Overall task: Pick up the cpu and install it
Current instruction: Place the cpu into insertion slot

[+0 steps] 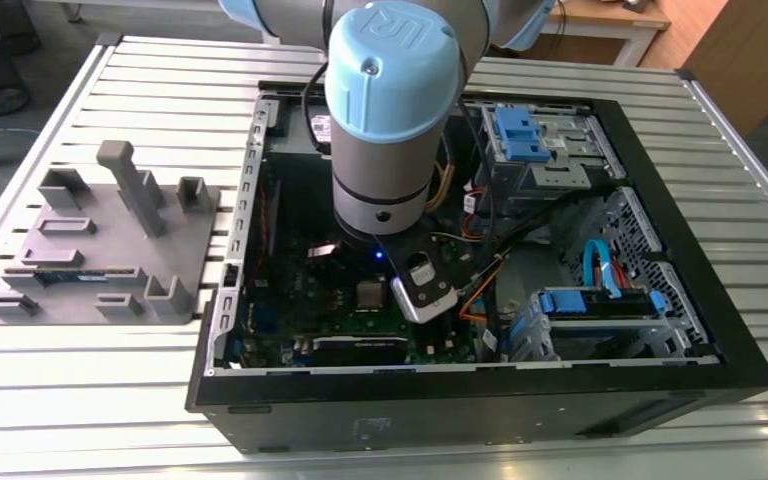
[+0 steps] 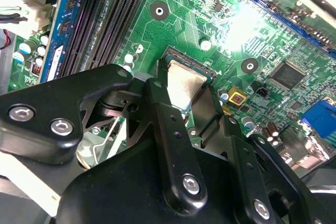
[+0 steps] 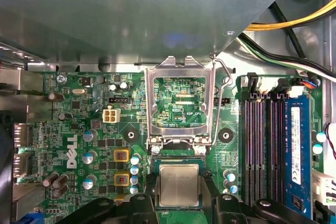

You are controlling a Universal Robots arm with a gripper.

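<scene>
In the exterior view, the arm (image 1: pixel 384 120) reaches down into an open case (image 1: pixel 491 400) lying on a slatted table (image 1: pixel 91 400). A grey tray (image 1: pixel 197 240) sits on the table close beside the case, toward the exterior view's left. Under the arm's wrist, the cpu (image 1: pixel 371 293) shows as a small grey square over the green board (image 1: pixel 344 325). Blue drive cages (image 1: pixel 524 135) sit at the exterior view's right side of the case.

The second wrist view looks along the hand (image 2: pixel 185 90) from behind. Its two black fingers (image 2: pixel 157 108) stand narrowly apart, one against each side of the cpu (image 2: pixel 184 85), so the hand appears clamped on it. The chip lies flat at the socket (image 2: pixel 207 69), whose dark rim shows just past its far edge. I cannot tell whether it is fully seated or held just above. Rows of dark memory slots (image 2: pixel 100 19) run beside the socket.

The first wrist view looks straight down on the board (image 3: pixel 79 129). Here the silver frame (image 3: pixel 152 103) stands swung open beside the socket, with its wire lever (image 3: pixel 227 85) raised next to it. The cpu (image 3: pixel 179 183) sits square between the fingers (image 3: pixel 206 190), its metal top up. A blue memory stick (image 3: pixel 295 150) with a white label stands in a slot near the socket, and yellow and black cables (image 3: pixel 294 22) cross above it.
</scene>
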